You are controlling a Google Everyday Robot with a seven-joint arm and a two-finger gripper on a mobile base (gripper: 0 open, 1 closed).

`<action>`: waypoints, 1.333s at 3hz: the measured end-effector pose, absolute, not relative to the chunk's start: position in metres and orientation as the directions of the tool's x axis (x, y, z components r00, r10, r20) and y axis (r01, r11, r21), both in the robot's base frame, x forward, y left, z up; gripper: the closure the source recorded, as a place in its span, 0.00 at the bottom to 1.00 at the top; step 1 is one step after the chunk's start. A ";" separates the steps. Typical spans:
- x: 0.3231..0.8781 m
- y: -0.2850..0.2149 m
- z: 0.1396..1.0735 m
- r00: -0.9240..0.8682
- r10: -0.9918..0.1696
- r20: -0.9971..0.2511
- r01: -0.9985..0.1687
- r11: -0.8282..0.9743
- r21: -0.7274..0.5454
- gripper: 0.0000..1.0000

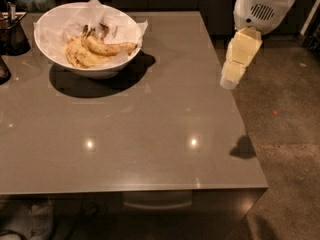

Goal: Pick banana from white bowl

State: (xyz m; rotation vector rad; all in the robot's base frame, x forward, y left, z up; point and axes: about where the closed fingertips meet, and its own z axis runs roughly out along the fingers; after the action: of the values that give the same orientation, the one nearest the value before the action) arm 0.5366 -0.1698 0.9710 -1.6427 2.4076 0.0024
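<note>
The white bowl (56, 21), lined with crinkled white paper, stands at the back left of the table. The banana (109, 48), long, curved and yellow with brown speckles, lies across its middle, on top of paler bananas (79, 57). My gripper (230, 80) hangs from the white arm housing (260, 6) at the upper right. It is in the air above the table's right edge, far to the right of the bowl, and holds nothing.
A dark container of utensils (12, 33) stands left of the bowl, with another dark object (3, 71) at the left edge. The grey-brown table (150, 134) ends at the right (250, 149) over a concrete floor (290, 124).
</note>
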 end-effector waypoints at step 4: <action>0.625 -0.091 0.979 -0.195 -0.958 -0.212 -0.951 0.238 -0.199 0.00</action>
State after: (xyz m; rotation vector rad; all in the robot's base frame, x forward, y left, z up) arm 0.6246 -0.0912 0.9790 -1.7767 2.2250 -0.0330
